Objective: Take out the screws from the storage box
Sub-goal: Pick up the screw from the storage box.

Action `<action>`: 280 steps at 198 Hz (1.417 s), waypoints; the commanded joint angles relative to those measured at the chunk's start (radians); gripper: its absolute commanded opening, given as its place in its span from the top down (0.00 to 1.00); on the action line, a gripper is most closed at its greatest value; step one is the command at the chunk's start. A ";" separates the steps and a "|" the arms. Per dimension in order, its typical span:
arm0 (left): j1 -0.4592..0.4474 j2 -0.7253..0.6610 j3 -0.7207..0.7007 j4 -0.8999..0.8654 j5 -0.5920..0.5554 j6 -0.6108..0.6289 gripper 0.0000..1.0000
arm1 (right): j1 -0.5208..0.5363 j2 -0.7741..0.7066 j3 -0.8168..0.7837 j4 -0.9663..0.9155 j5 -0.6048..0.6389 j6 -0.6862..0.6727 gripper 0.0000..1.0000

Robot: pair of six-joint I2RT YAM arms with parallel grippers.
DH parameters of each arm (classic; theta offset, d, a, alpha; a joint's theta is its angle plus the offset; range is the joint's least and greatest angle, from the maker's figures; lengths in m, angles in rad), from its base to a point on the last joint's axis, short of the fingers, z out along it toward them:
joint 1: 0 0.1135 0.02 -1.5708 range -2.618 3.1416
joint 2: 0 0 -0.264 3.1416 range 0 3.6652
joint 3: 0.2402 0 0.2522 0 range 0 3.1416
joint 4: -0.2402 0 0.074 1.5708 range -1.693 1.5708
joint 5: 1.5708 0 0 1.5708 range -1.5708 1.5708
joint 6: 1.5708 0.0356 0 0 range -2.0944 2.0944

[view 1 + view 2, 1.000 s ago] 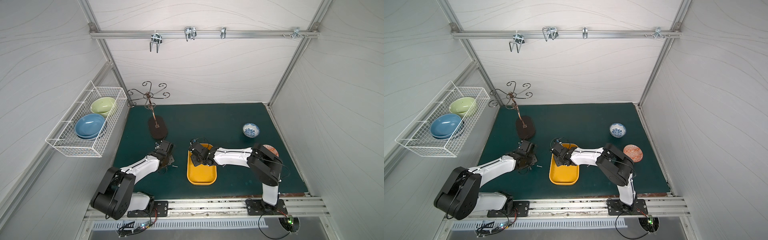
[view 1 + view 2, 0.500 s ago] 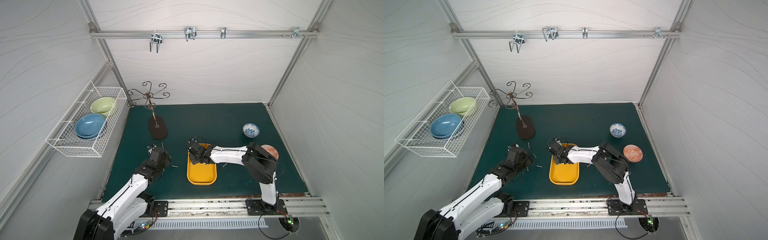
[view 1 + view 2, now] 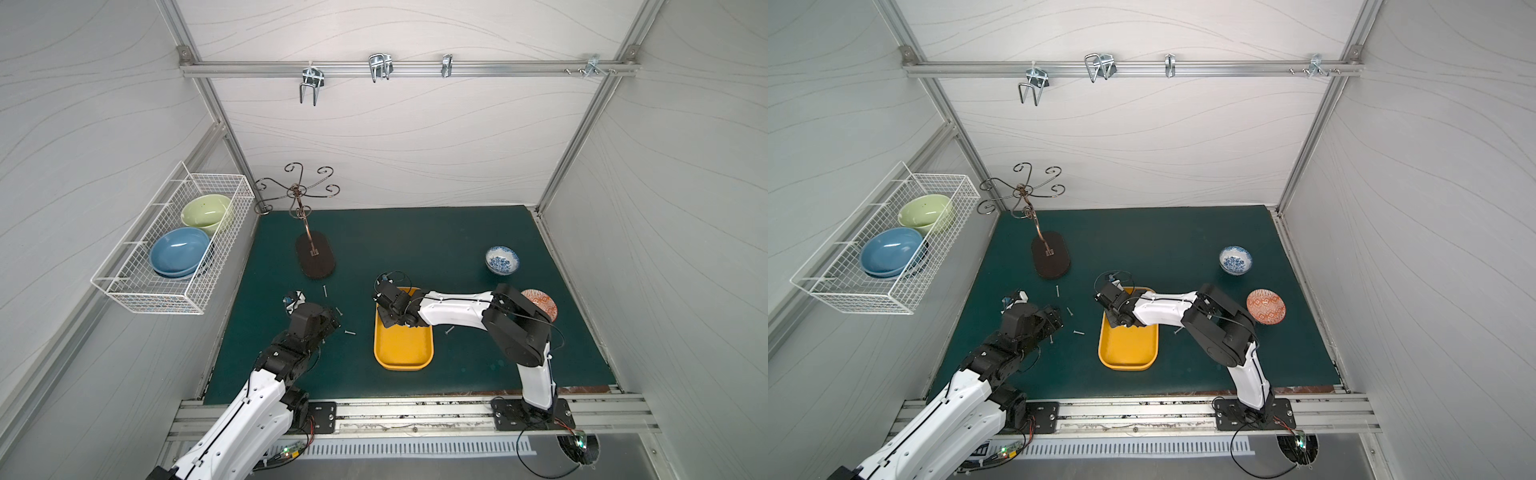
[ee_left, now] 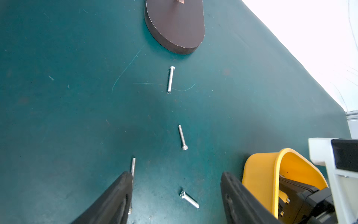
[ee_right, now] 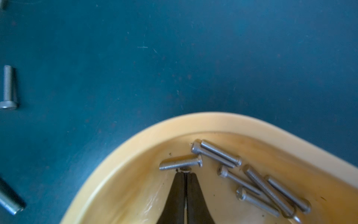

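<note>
Currently the right tool (image 5: 185,174) is closed, its tips pressed together inside the storage box (image 5: 193,124) at the lower centre of the right wrist frame. The tips touch 1 of several screws (image 5: 217,155) bunched in that corner; whether it grips one I cannot tell. The left tool (image 4: 176,174) is open, jaws wide apart, low over the tabletop (image 4: 77,97). 4 loose screws (image 4: 182,137) lie there, centre to lower centre of its frame.
</note>
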 commanded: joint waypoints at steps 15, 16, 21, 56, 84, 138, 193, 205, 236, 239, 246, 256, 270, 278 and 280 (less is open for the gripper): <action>0.006 0.005 0.031 -0.024 0.034 -0.019 0.22 | -0.008 -0.015 -0.011 -0.056 -0.017 -0.008 1.00; 0.006 0.007 0.033 -0.025 0.035 -0.020 0.22 | -0.008 -0.016 -0.012 -0.056 -0.017 -0.008 1.00; 0.006 0.013 0.044 -0.042 0.036 -0.026 0.21 | -0.009 -0.024 -0.012 -0.054 -0.015 -0.009 1.00; 0.007 0.085 0.165 -0.223 0.053 -0.094 0.18 | -0.017 -0.089 -0.054 -0.031 -0.020 -0.015 1.00; 0.029 0.157 0.258 -0.348 0.136 -0.119 0.11 | -0.016 -0.124 -0.077 -0.022 -0.021 -0.015 1.00; 0.194 0.187 0.280 -0.381 0.488 -0.074 0.08 | -0.016 -0.185 -0.112 -0.008 -0.020 -0.012 1.00; 0.259 0.250 0.312 -0.419 0.667 -0.033 0.04 | -0.014 -0.274 -0.161 -0.003 -0.017 -0.010 1.00; 0.263 0.267 0.311 -0.412 0.683 -0.029 0.04 | -0.014 -0.297 -0.174 0.000 -0.020 -0.008 1.00; 0.270 0.278 0.313 -0.403 0.705 -0.026 0.04 | -0.015 -0.352 -0.206 0.006 -0.034 -0.006 1.00; 0.270 0.278 0.314 -0.402 0.704 -0.026 0.04 | -0.016 -0.357 -0.209 0.007 -0.036 -0.007 1.00; 0.271 0.277 0.317 -0.402 0.703 -0.025 0.04 | -0.017 -0.369 -0.217 0.008 -0.043 -0.006 1.00; 0.271 0.276 0.322 -0.407 0.708 -0.026 0.04 | -0.019 -0.386 -0.229 0.012 -0.055 -0.006 1.00; 0.271 0.273 0.326 -0.406 0.716 -0.025 0.03 | -0.024 -0.415 -0.247 0.019 -0.082 -0.005 1.00; 0.271 0.272 0.327 -0.406 0.715 -0.026 0.03 | -0.030 -0.432 -0.262 0.030 -0.105 -0.004 1.00; 0.271 0.271 0.327 -0.408 0.713 -0.026 0.03 | -0.032 -0.436 -0.266 0.032 -0.112 -0.004 1.00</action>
